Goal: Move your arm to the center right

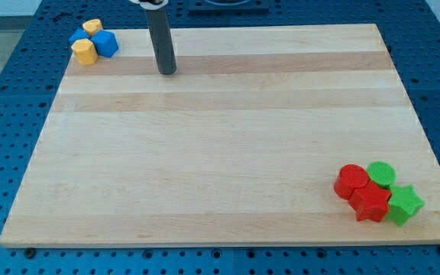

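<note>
The tool is a straight dark rod; it has no jaws, so nothing is held or clamped by it, and no open or closed state applies. My tip (167, 72) is set on the wooden board (220, 137) near its top edge, left of the middle. No block is touched by it.

Two clusters of blocks are recorded. At the board's top-left corner, a yellow block (85, 51), a second yellow block (92, 27), a blue block (106, 43) and a further blue block (78, 36), partly hidden, are packed together, near the tip but apart from it. At the bottom-right corner, a red cylinder (351, 180), a red star (370, 204), a green cylinder (381, 173) and a green star (404, 203) are pressed against one another.

The task concerns the arm itself, not a block. Nothing is to be gripped. The rod is judged stiff and is expected to slide freely on the smooth board. The target, the middle of the right edge, lies well away from the tip, and the board between is bare.

The blocks are judged light and easily displaced by a glancing contact. The red and green cluster sits below the target region, so a route kept above it is advised.
</note>
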`<action>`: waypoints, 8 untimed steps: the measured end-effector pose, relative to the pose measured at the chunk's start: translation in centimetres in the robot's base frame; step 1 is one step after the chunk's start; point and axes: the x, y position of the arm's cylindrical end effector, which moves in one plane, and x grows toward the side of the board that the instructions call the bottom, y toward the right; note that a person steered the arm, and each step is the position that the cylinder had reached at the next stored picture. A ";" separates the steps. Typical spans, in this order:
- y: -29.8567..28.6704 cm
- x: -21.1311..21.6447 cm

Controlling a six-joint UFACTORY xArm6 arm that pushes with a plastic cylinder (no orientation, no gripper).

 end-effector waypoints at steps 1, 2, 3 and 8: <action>0.1 1.3; -0.5 5.0; 0.7 9.2; 22.0 12.5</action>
